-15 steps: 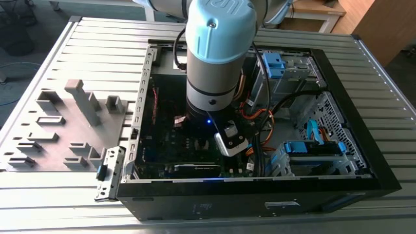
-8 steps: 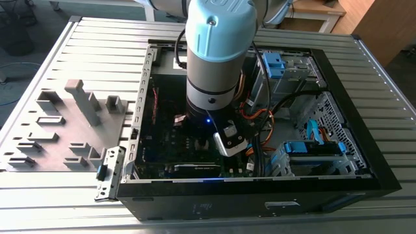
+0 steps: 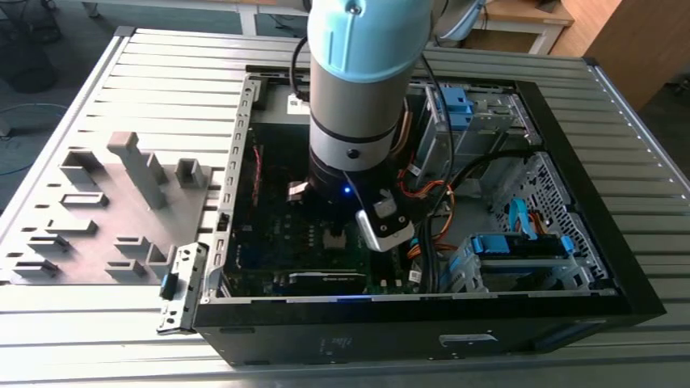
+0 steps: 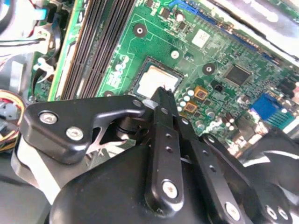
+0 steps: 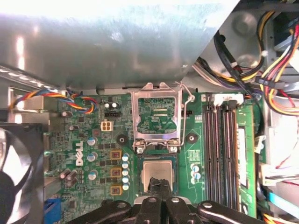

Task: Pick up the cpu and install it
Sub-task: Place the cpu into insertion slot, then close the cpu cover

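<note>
Straight down, reached with the arm (image 3: 361, 81) into the open computer case (image 3: 431, 323) on the slatted desk (image 3: 625, 105). Held the gripper (image 5: 159, 183) clenched, nothing clasped in it, its tip right at the metal top of the cpu (image 5: 159, 169); could not tell whether touching. Found the cpu lying flat in its socket (image 5: 139, 175) on the green motherboard (image 5: 93, 140), the silver load plate (image 5: 156, 114) hinged open just beside it. Saw memory slots (image 5: 223, 154) near the socket, and a gray parts tray (image 3: 108, 210) on the desk at the exterior view's left.
</note>
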Motion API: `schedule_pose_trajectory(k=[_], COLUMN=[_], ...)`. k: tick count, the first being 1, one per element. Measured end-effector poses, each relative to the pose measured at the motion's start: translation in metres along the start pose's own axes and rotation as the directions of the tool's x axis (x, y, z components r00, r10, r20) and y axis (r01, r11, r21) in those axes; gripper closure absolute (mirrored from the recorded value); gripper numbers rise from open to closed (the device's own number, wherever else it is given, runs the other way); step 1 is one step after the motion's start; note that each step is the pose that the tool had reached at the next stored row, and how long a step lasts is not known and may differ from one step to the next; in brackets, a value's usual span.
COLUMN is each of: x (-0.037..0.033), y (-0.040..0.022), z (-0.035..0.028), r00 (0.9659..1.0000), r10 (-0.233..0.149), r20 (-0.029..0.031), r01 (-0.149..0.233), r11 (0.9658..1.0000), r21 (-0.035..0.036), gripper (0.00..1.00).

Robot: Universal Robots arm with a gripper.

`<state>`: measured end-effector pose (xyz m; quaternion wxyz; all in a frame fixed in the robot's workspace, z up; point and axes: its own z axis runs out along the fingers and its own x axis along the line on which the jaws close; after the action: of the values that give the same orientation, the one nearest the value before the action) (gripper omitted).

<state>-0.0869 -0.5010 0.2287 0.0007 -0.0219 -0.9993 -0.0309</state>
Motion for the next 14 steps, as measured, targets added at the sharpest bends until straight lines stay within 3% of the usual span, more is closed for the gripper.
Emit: schedule_pose_trajectory(k=[3, 14], x=[0.0, 0.0], y=[0.0002, 0.0003], z=[-0.0032, -0.0033], r00=[1.0, 1.0], r10=[0.0, 0.0], r20=[0.0, 0.0001], r01=[0.0, 0.0], r11=[1.0, 1.0], r21=[0.0004, 0.0018], gripper=[0.89, 0.89])
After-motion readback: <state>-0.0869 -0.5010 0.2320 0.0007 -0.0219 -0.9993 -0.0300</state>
